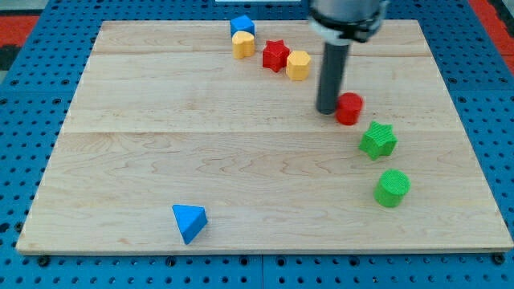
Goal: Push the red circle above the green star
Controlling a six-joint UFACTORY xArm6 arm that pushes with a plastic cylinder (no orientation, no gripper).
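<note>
The red circle (350, 108) is a short red cylinder at the view's right of centre. The green star (377, 140) lies just below and to the right of it, close but apart. My tip (327, 110) stands right against the red circle's left side, at about its height in the view. The rod rises from there to the arm at the view's top.
A green circle (392, 188) lies below the green star. A red star (275, 55) sits between a yellow heart (243, 44) and a yellow hexagon (298, 65) near the top, with a blue block (242, 25) above them. A blue triangle (189, 221) lies at the bottom left.
</note>
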